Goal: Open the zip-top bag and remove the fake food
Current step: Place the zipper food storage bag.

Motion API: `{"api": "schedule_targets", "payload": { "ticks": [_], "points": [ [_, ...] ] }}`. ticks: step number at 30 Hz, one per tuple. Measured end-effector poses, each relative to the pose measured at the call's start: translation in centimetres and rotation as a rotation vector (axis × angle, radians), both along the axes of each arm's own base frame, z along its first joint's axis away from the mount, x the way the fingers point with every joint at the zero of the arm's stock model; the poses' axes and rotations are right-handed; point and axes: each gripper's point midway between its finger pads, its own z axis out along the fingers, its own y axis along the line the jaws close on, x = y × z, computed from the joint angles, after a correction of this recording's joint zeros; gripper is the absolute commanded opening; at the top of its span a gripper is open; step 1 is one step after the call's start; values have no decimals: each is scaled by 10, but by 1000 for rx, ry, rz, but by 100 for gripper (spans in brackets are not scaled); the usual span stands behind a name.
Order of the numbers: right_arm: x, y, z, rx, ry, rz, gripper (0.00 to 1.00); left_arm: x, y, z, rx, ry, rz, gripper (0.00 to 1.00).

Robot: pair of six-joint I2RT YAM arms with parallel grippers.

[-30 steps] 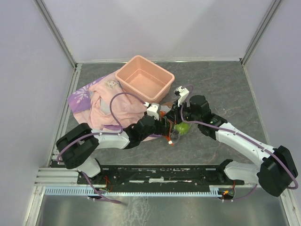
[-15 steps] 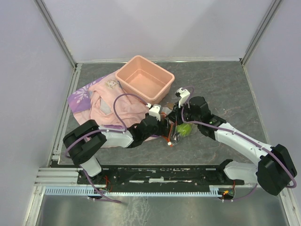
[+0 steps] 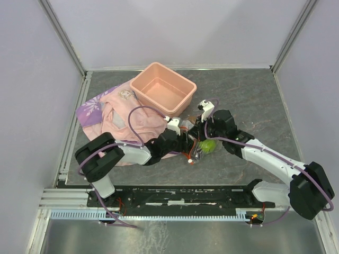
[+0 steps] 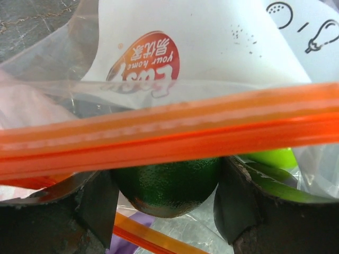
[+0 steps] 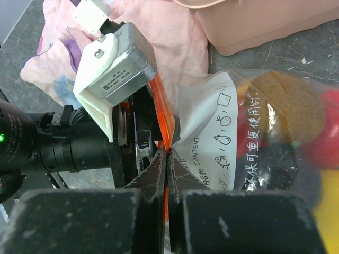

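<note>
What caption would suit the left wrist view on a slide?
The left gripper straddles a green fake fruit, just below the orange zip strip of the zip-top bag.

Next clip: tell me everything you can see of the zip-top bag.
The zip-top bag is crinkly clear plastic with a white printed panel, a red logo and an orange zip strip. It lies on the table beside the cloth, holding the fake food. The right gripper pinches it by the strip; the left gripper straddles a green fruit at its mouth.
</note>
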Motion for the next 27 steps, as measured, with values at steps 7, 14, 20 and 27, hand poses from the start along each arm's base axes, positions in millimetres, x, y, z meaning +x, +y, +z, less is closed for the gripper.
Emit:
{"api": "schedule_targets", "payload": {
  "ticks": [7,14,20,27],
  "points": [
    [-5,0,-2,-2,0,12,2,-4,5,16,-32,-14,-9,15],
    [-8,-2,2,-2,-15,16,2,-16,14,58,-119,-68,-29,11],
    [-10,-6,2,-5,-26,10,2,-30,24,73,-141,-66,-61,9],
    [-13,-10,-2,-9,-24,6,2,-46,34,88,-159,-59,-96,3]
  ]
}}
